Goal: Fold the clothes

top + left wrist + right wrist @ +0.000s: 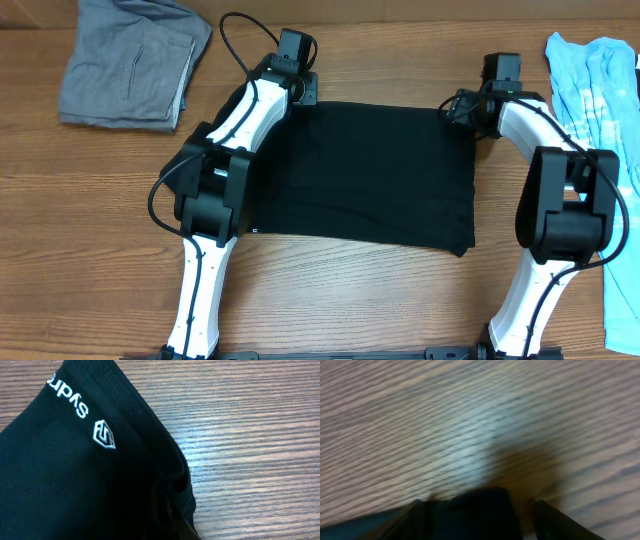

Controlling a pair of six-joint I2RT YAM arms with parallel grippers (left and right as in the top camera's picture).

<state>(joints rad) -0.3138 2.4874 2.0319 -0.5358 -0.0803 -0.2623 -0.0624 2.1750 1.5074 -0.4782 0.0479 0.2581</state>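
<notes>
The clothes (360, 175), a black T-shirt, lie flat as a rectangle in the middle of the wooden table (400, 300). My left gripper (303, 92) is at the shirt's far left corner. In the left wrist view the fabric (75, 480), with a white stitched logo (104, 435) near its hem, gathers over the jaws, and only one dark fingertip (186, 530) shows. My right gripper (463, 110) is at the far right corner. Its blurred wrist view shows two fingers (555, 520) wide apart with a black shirt corner (475, 515) between them.
A grey folded garment (130, 65) lies at the far left of the table. A light blue printed shirt (600, 85) lies along the right edge, beside the right arm. Bare wood runs along the front, between the two arm bases.
</notes>
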